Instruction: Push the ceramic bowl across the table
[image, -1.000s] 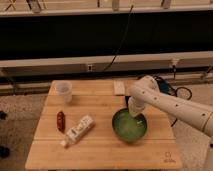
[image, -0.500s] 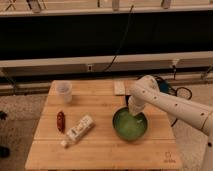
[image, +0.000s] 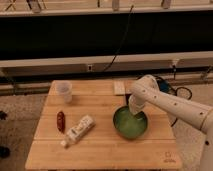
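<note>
The green ceramic bowl (image: 130, 124) sits on the right half of the light wooden table (image: 100, 150). My white arm comes in from the right and bends down over the bowl. My gripper (image: 135, 109) is at the bowl's far rim, reaching down just inside it.
A translucent white cup (image: 64, 91) stands at the table's far left. A small dark red item (image: 60, 121) and a white bottle lying on its side (image: 79, 130) are left of the bowl. A small pale packet (image: 119, 88) lies at the far edge. A dark logo (image: 169, 159) marks the near right corner.
The bowl and the gripper have shifted slightly toward the far side of the table. The other items have not moved.
</note>
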